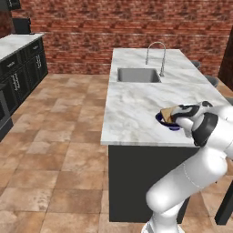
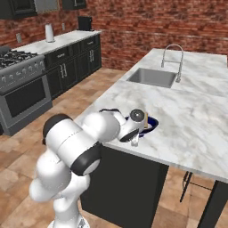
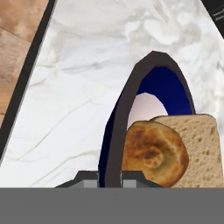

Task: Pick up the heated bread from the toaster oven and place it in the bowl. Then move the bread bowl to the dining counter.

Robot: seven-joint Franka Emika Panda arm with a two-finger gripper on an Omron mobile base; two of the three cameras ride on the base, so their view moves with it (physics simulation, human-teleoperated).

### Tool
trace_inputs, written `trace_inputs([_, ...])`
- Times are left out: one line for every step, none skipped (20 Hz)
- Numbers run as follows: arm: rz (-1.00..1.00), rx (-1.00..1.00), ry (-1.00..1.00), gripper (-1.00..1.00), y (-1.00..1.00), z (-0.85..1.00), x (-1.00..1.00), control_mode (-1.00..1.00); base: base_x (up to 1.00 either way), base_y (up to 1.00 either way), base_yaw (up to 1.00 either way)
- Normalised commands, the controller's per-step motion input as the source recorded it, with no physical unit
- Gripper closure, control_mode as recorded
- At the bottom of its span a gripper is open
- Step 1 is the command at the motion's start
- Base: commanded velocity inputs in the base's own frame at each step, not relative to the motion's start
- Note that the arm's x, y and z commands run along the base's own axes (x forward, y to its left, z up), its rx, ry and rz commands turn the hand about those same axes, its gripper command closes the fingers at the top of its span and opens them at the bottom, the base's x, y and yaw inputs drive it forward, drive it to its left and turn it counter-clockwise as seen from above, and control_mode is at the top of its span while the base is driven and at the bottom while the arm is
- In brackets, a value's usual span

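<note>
The dark blue bowl point(image 3: 168, 85) is seen edge-on in the hand view, with my gripper point(image 3: 110, 178) shut on its near rim. Inside it lie a round browned heated bread point(image 3: 153, 151) and a tan slice point(image 3: 199, 138). From the base cameras the bowl point(image 1: 172, 124) point(image 2: 151, 121) sits low over the dining counter point(image 1: 136, 102) point(image 2: 187, 116), close to its front edge. I cannot tell whether the bowl touches the marble. My gripper point(image 1: 178, 120) point(image 2: 136, 132) is at the bowl's near side. The bread point(image 1: 167, 114) shows over the rim. The toaster oven is out of view.
A steel sink point(image 1: 138, 75) and curved faucet point(image 1: 157, 55) are set farther back in the island. Stools point(image 1: 212, 81) stand along its right side. A stove point(image 2: 22, 84) and a dark-cabinet counter point(image 2: 67, 42) with a white paper towel roll line the left wall.
</note>
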Motion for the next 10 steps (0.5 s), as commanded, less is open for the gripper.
trace_inputs([0.00, 0.00, 0.00, 1.00, 0.00, -0.26, 0.21, -1.00, 0.00, 0.00, 0.00])
trace_inputs([0.00, 0.00, -0.02, 1.00, 0.00, -0.35, 0.26, -1.00, 0.00, 0.00, 0.00])
trace_inputs([0.00, 0.00, -0.07, 1.00, 0.00, -0.34, 0.26, -1.00, 0.00, 0.00, 0.00])
trace_inputs([0.00, 0.00, -0.09, 1.00, 0.00, -0.29, 0.23, -1.00, 0.00, 0.00, 0.00])
trace_inputs([0.00, 0.00, -0.07, 1.00, 0.00, -0.28, 0.26, -1.00, 0.00, 0.00, 0.00])
trace_inputs([0.00, 0.00, -0.05, 1.00, 0.00, -0.30, 0.29, -1.00, 0.00, 0.00, 0.00])
trace_inputs([0.00, 0.00, -0.03, 1.00, 0.00, -0.27, 0.30, -1.00, 0.00, 0.00, 0.00])
trace_inputs([0.00, 0.00, -0.01, 1.00, 0.00, -0.26, 0.30, -1.00, 0.00, 0.00, 0.00])
trace_inputs([0.00, 0.00, -0.01, 1.00, 0.00, -0.24, 0.32, -1.00, 0.00, 0.00, 0.00])
trace_inputs([0.00, 0.00, 0.00, 1.00, 0.00, -0.21, 0.33, -1.00, 0.00, 0.00, 0.00])
